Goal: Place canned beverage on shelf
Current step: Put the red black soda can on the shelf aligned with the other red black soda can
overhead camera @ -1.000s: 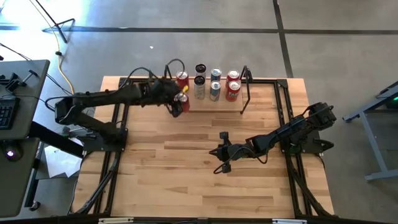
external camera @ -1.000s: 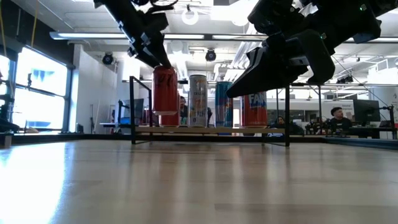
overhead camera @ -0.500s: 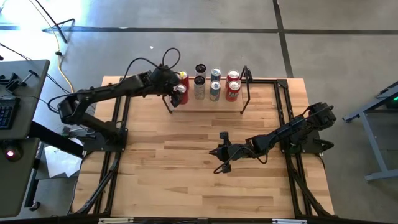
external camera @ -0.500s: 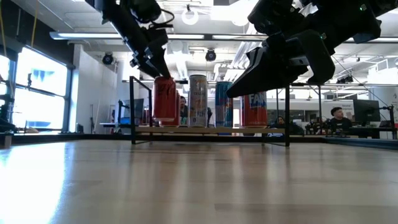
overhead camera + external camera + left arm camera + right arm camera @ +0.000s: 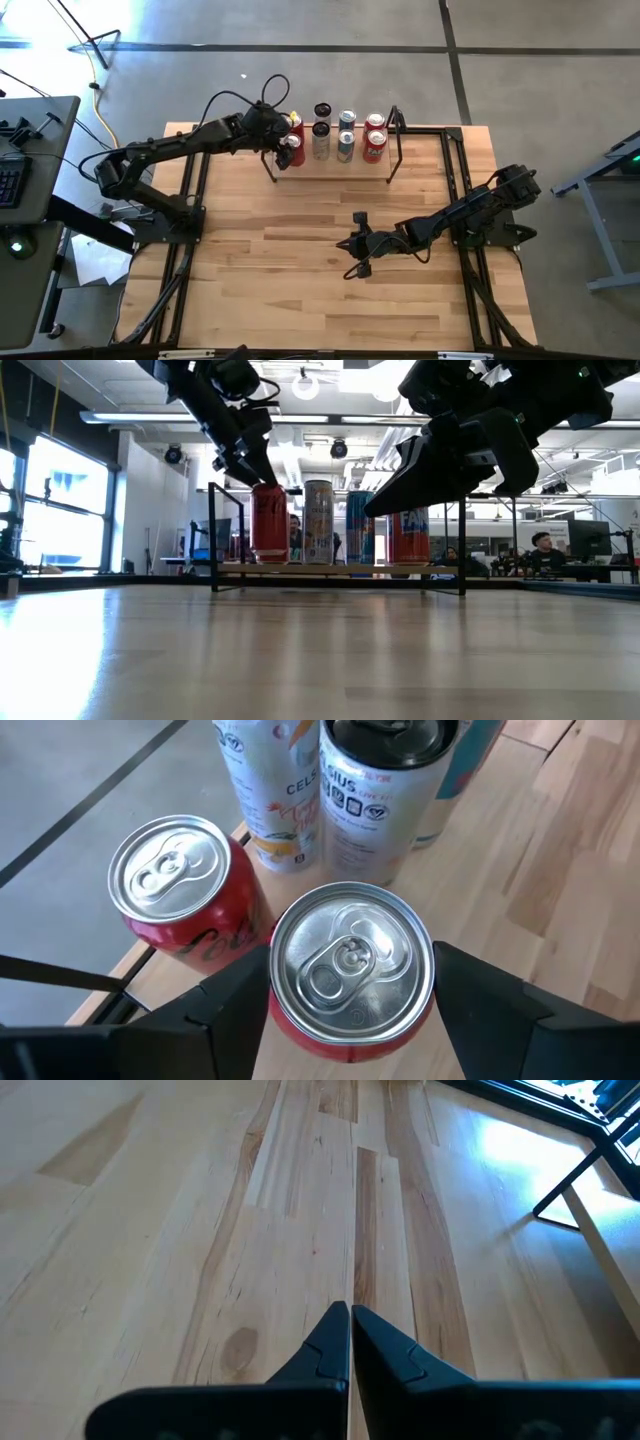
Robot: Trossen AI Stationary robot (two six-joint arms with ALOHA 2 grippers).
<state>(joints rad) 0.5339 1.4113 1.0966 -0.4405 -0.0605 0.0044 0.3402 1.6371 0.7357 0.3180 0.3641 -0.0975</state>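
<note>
1 red can (image 5: 350, 965) between left end effector (image 5: 352, 995) fingers.

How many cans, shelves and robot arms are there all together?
Cans: 8
Shelf: 1
Robot arms: 2
Total: 11

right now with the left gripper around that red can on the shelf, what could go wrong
The left gripper brackets the red can, which stands close beside a second red can and a black-topped can. Opening wider or pulling away at an angle might nudge a neighbour or tip the can off the shelf.
</note>
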